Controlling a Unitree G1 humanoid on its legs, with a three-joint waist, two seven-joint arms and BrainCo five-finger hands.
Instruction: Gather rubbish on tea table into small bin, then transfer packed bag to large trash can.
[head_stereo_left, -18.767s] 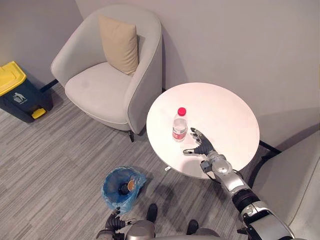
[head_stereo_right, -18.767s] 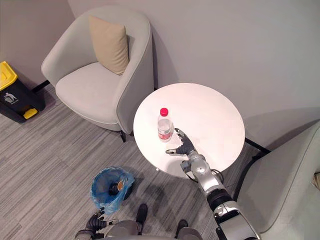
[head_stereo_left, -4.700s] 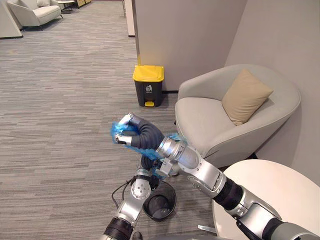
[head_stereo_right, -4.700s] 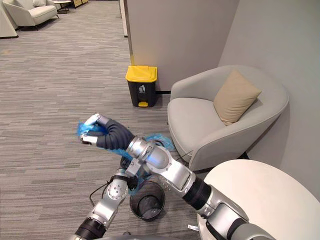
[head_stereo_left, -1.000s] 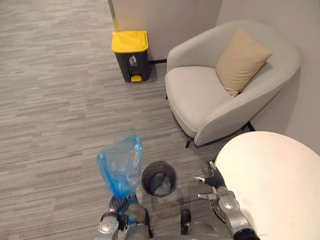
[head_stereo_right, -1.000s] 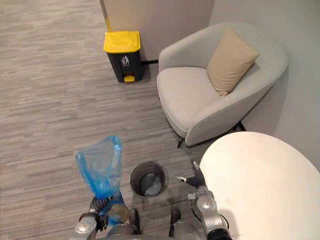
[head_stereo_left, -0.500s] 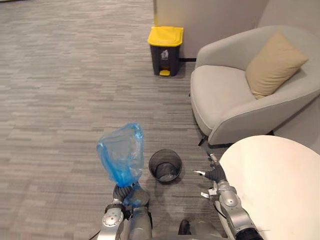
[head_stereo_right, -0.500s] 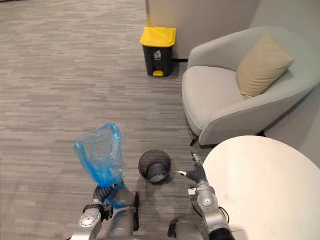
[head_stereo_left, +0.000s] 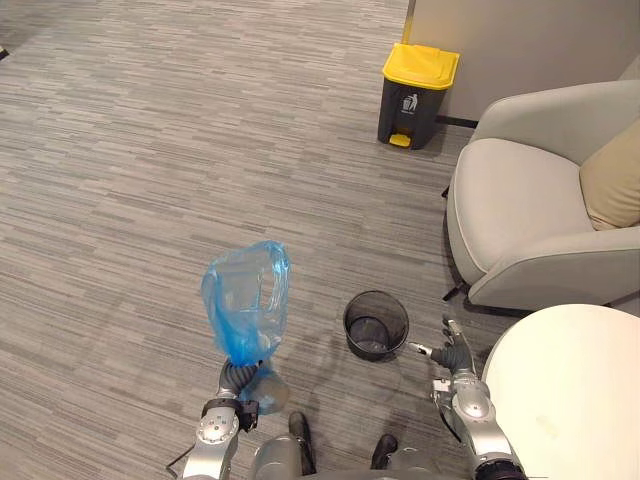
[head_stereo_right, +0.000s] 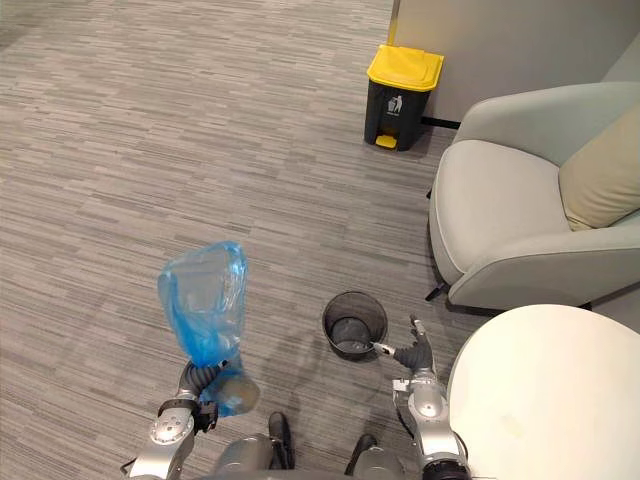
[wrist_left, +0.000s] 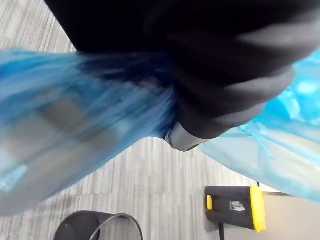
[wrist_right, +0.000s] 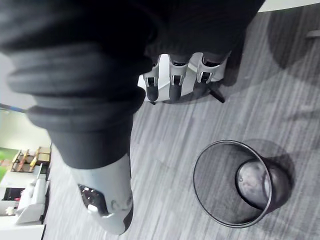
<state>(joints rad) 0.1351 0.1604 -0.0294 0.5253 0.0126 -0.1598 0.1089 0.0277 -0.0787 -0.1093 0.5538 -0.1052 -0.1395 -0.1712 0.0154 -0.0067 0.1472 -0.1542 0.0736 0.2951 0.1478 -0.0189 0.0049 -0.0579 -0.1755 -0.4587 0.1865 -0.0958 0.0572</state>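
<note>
A translucent blue plastic bag (head_stereo_left: 245, 300) is gripped by its gathered neck in the curled left hand (head_stereo_left: 238, 379). The right hand (head_stereo_left: 453, 356) is spread, empty, beside a round white table (head_stereo_left: 575, 395). Between the hands a small black mesh bin (head_stereo_left: 376, 325) is seen on the floor. A dark yellow-lidded trash can (head_stereo_left: 417, 82) is set well apart, near a grey armchair (head_stereo_left: 525, 225).

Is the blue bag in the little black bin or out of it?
Out. The blue bag is held up in the left hand, apart from the small bin, which has no liner.
</note>
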